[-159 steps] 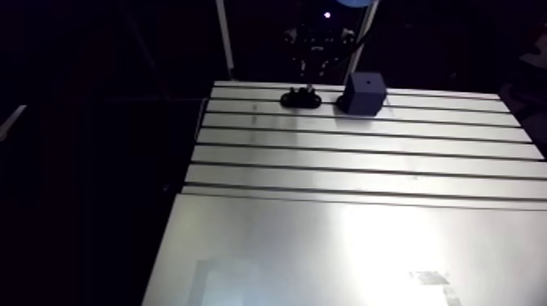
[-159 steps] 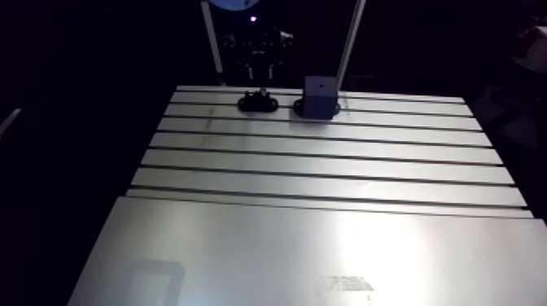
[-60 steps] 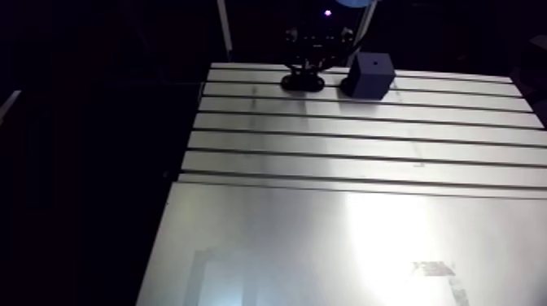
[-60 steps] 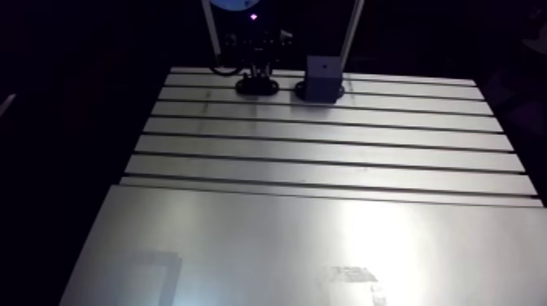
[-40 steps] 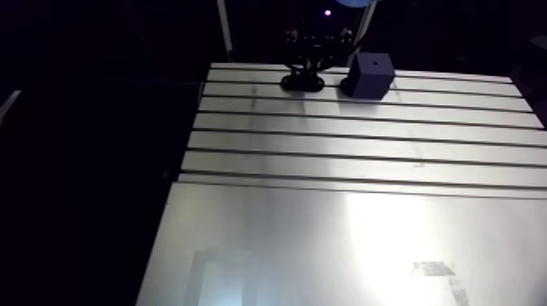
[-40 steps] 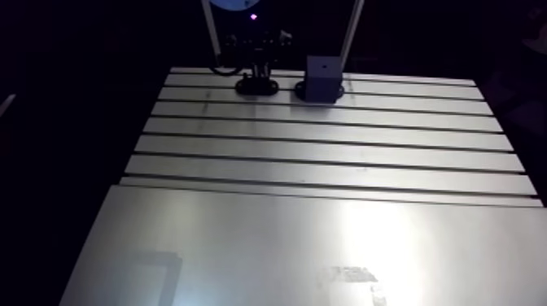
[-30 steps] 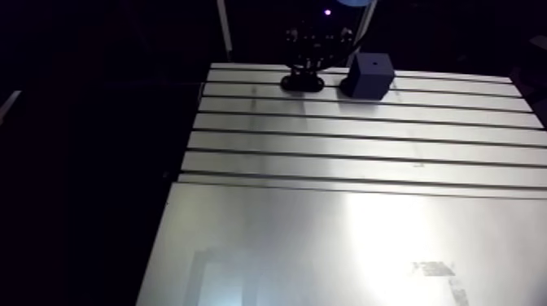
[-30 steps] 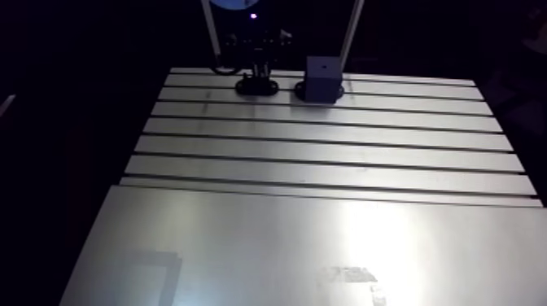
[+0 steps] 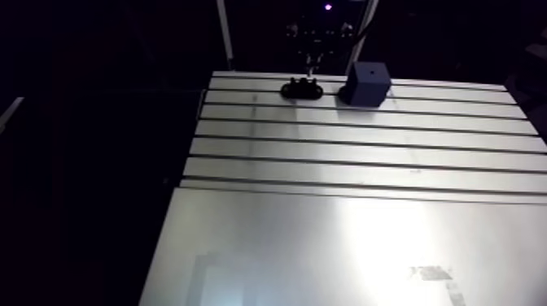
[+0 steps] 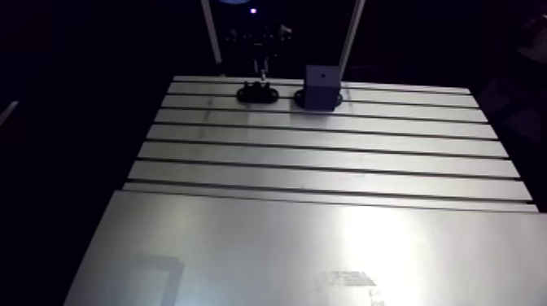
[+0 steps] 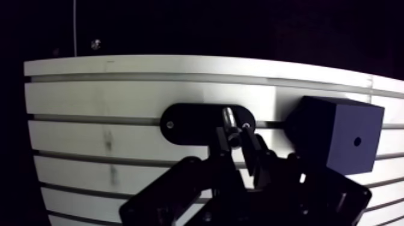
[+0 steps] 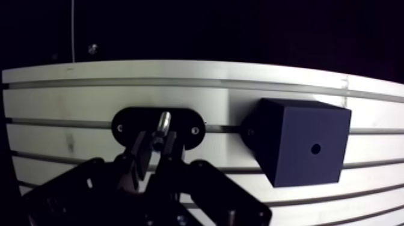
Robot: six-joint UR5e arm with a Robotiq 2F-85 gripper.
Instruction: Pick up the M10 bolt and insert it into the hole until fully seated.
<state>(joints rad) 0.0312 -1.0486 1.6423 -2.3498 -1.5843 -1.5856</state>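
In the wrist view my gripper (image 11: 237, 139) is shut on the M10 bolt (image 11: 229, 117), a short silvery shaft that sticks out past the fingertips. The bolt hangs just above the black oval holder (image 11: 186, 123) on the slotted table (image 9: 326, 163). Beside the holder stands the dark cube block (image 11: 336, 141), with a small round hole (image 12: 315, 148) in the face turned toward me. In the arm view the gripper (image 9: 312, 55) hovers at the table's far edge, a little above the holder (image 9: 302, 88), and the block (image 9: 368, 83) stands to its right.
The table's near half is a smooth plate (image 9: 342, 244) with bright glare. Long slots run across the far half. Darkness lies beyond the table's left edge (image 9: 183, 171) and far edge.
Earlier the gripper sat down on the black holder. Now it has risen off the holder with the bolt between its fingers. The arm view has shifted slightly.
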